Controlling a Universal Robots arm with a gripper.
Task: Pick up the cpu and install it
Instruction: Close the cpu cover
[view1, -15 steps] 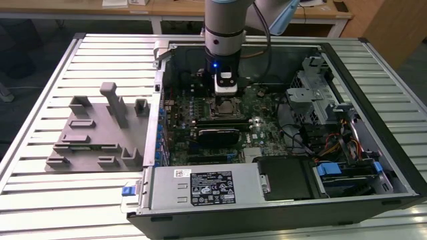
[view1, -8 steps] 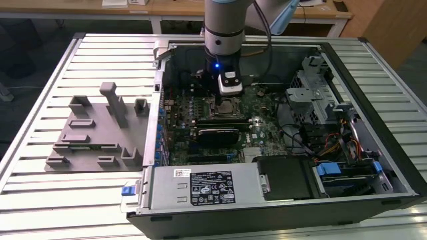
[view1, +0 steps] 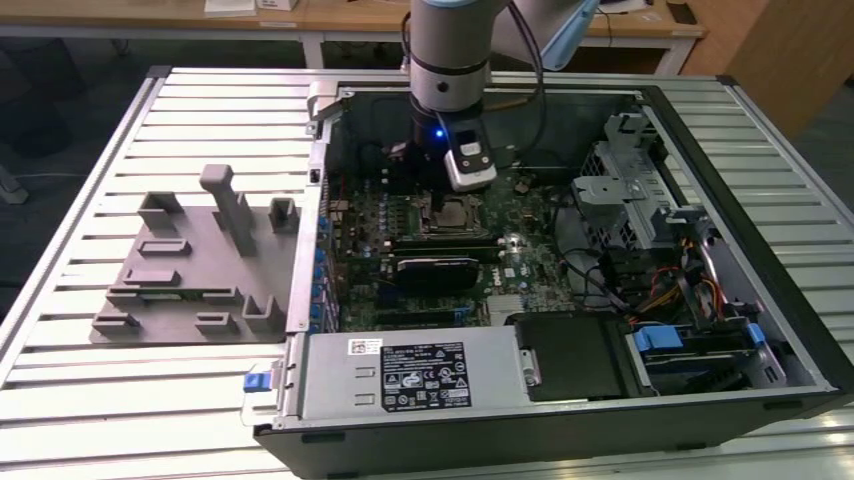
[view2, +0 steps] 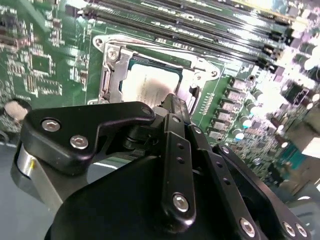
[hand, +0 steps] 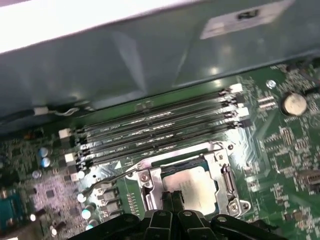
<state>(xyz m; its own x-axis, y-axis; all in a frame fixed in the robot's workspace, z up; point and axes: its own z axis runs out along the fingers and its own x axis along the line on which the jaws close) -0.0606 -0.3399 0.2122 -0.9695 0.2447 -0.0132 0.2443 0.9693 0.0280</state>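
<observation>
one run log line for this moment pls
gripper: low over cpu, contact unclear | cpu: lying in motherboard socket | phase: install

cpu (view2: 148, 88): matt silvery metal | hand (view2: 175, 103): smooth black, slight sheen | tray (view1: 187, 270): matt grey plastic | table (view1: 214, 120): ribbed metal

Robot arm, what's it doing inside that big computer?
The robot arm is reaching down into an open computer case. Its gripper is shut with nothing in it and sits right over the cpu. The silvery cpu already lies in its metal socket frame on the green motherboard, next to the long memory slots. I can't tell whether the gripper is touching it.
</observation>
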